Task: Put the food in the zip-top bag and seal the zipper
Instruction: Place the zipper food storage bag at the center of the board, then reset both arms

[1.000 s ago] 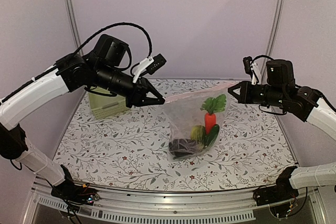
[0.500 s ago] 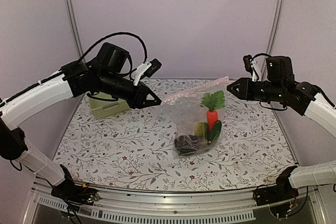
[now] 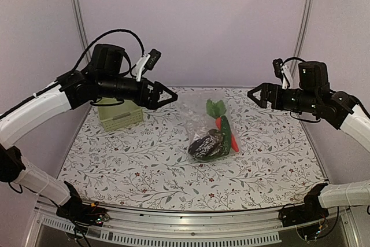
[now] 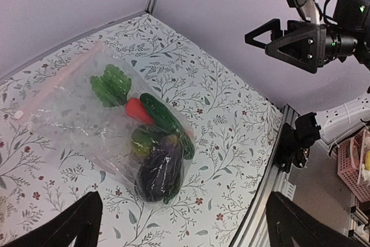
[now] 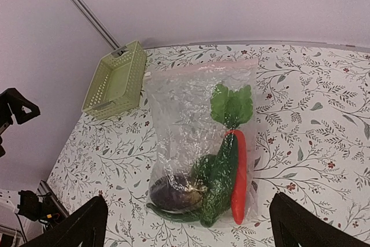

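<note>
Right wrist: zip-top bag (image 5: 185, 108) lies beneath end effector (image 5: 189, 198).

The zip-top bag (image 3: 194, 114) lies on the bench (image 3: 133, 166), a little toward 1 o'clock from the bench's middle. The food (image 3: 213, 138) is inside it: green leaves (image 3: 216, 108) at the 12 o'clock end, then a red-orange carrot (image 3: 233, 142) and a green cucumber (image 3: 224, 130) side by side, and a dark purple eggplant (image 3: 204, 143) at the 7 o'clock end. A pale green basket (image 3: 119, 115) stands at 10 o'clock on the bench, well apart from the bag. The left jaws hang in the air at 10 o'clock from the bag, and the right jaws at 2 o'clock from it. Both pairs point toward each other, hold nothing and do not touch the bag.
</note>
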You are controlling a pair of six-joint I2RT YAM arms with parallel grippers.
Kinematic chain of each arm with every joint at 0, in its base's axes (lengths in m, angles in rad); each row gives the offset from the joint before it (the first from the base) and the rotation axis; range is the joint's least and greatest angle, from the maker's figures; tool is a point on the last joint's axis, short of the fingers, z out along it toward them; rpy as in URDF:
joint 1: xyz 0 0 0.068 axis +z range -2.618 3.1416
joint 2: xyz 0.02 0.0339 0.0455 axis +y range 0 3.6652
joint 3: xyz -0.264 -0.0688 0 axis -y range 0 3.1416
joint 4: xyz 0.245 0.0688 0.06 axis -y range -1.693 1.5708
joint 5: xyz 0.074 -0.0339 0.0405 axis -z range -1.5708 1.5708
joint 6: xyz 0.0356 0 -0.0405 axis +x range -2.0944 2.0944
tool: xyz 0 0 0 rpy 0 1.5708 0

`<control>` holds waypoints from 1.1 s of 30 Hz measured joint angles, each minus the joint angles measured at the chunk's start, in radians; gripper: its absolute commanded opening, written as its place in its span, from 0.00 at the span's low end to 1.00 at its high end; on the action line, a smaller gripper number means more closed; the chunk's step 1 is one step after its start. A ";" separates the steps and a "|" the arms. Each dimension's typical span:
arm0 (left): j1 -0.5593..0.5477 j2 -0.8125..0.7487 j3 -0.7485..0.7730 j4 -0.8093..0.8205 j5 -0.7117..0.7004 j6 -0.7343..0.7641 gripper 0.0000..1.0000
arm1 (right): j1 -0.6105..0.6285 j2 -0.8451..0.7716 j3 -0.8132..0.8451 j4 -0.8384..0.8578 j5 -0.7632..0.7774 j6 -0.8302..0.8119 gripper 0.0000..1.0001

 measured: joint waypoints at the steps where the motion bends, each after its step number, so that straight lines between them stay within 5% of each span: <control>1: 0.019 -0.013 -0.012 0.009 -0.003 -0.009 1.00 | 0.000 -0.002 0.000 -0.002 0.011 -0.002 0.99; 8: 0.170 -0.077 -0.147 0.043 -0.080 -0.058 0.99 | -0.046 0.048 0.002 -0.034 0.055 -0.019 0.99; 24: 0.789 -0.414 -0.645 0.229 -0.289 -0.174 0.99 | -0.507 0.023 -0.151 0.001 0.115 -0.052 0.99; 33: 0.829 -0.607 -0.939 0.500 -0.506 -0.145 1.00 | -0.525 -0.200 -0.431 0.274 0.239 -0.106 0.99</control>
